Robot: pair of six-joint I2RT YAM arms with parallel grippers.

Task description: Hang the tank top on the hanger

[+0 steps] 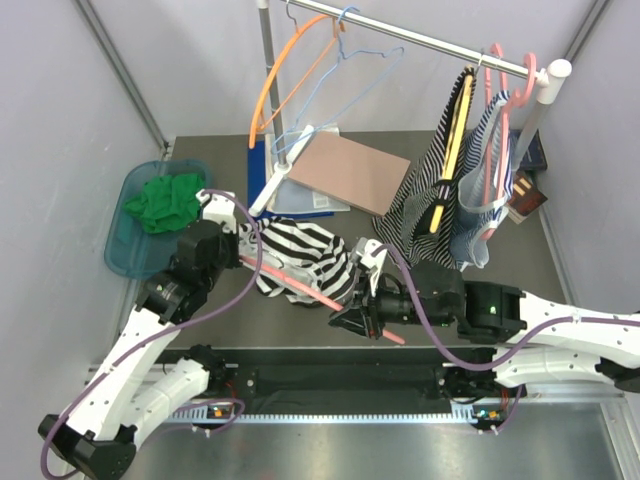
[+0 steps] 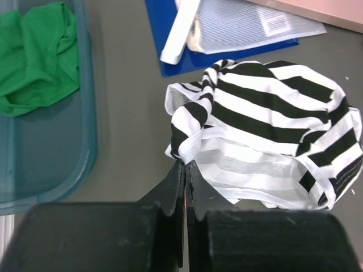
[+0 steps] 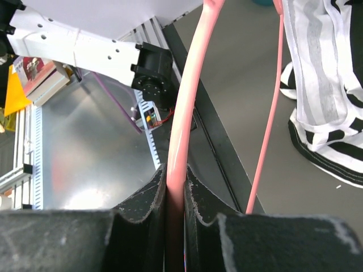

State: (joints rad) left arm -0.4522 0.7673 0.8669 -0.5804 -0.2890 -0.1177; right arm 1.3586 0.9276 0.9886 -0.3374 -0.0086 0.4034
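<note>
The tank top [image 1: 300, 250], with wide black and white stripes, lies crumpled on the grey table in front of the arms. My left gripper [image 1: 243, 252] is at its left edge. In the left wrist view the left gripper [image 2: 186, 165] is shut, pinching the white hem of the tank top [image 2: 266, 113]. The salmon-pink hanger [image 1: 300, 283] slants above the garment's near part toward the right arm. My right gripper [image 1: 352, 312] is shut on it. In the right wrist view the right gripper [image 3: 176, 170] clamps the hanger's thick bar [image 3: 190, 85], and the tank top [image 3: 323, 85] drapes at the right.
A teal tray [image 1: 125, 260] holding a green cloth [image 1: 165, 200] sits at the left. Behind are a blue folder [image 1: 262, 185] and a brown board [image 1: 350, 170]. A rail [image 1: 420, 40] carries an orange hanger [image 1: 290, 70], a light-blue hanger [image 1: 345, 70] and dark striped garments [image 1: 450, 170].
</note>
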